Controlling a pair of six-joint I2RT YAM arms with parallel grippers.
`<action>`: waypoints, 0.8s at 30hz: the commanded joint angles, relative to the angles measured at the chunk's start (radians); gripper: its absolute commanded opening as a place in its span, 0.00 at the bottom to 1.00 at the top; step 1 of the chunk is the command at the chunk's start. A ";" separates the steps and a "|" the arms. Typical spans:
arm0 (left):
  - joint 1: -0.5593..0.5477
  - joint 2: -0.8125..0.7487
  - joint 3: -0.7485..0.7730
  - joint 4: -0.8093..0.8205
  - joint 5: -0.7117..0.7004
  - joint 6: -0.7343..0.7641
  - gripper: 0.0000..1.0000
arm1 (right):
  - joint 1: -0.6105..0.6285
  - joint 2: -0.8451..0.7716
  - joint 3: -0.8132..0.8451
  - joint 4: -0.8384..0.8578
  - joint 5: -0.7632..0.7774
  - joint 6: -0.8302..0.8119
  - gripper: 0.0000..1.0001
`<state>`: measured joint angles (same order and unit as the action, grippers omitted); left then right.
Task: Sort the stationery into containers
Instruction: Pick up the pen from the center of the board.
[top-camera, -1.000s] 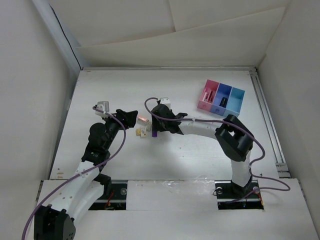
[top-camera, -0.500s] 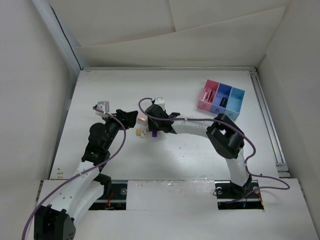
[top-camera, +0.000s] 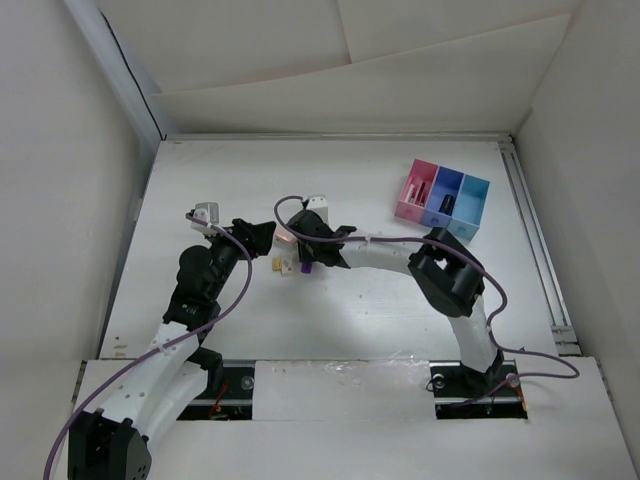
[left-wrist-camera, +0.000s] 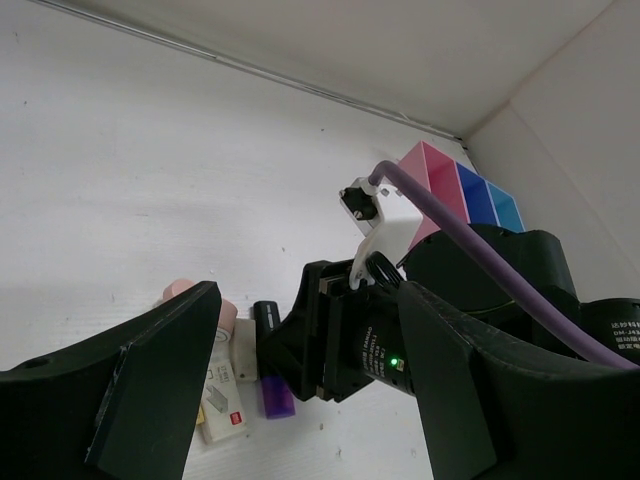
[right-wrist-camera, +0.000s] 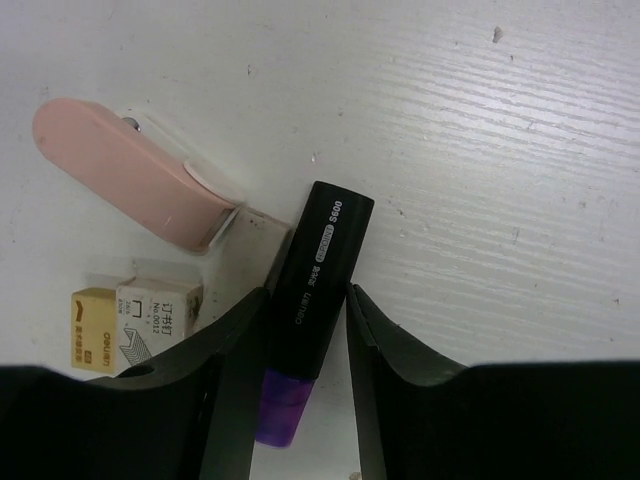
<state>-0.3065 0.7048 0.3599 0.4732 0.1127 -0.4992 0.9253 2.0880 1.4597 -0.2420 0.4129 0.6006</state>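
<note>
- White table (top-camera: 200, 180), white walls all round.
- Left gripper (top-camera: 265, 238): fingers (left-wrist-camera: 150, 390) spread, nothing between them, hovering just left of the loose pile.
- Pile, left to right: pink capsule-shaped piece (right-wrist-camera: 130, 185), cream block (right-wrist-camera: 135, 320), black-and-purple marker (right-wrist-camera: 315, 270) lying flat.
- Right gripper (right-wrist-camera: 305, 298): fingers clamp both long sides of the marker at mid-length. The pink piece and the cream block lie just beside the left finger.
- Judgement: confirm a firm squeeze, then lift straight up so the neighbours are not dragged.
- Containers (top-camera: 407, 214) sit well to the right. Carry high and release low inside one bin.
</note>
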 joint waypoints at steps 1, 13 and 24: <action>-0.002 -0.013 0.044 0.036 0.016 -0.004 0.68 | 0.001 0.011 -0.002 -0.034 0.047 0.002 0.41; -0.002 -0.013 0.044 0.036 0.016 -0.004 0.68 | 0.001 0.004 -0.024 -0.036 0.038 0.011 0.40; -0.002 -0.013 0.044 0.036 0.016 -0.004 0.68 | -0.196 -0.308 -0.105 0.003 0.106 -0.011 0.13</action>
<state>-0.3065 0.7044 0.3599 0.4732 0.1131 -0.4988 0.8360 1.9652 1.3613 -0.2722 0.4629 0.6010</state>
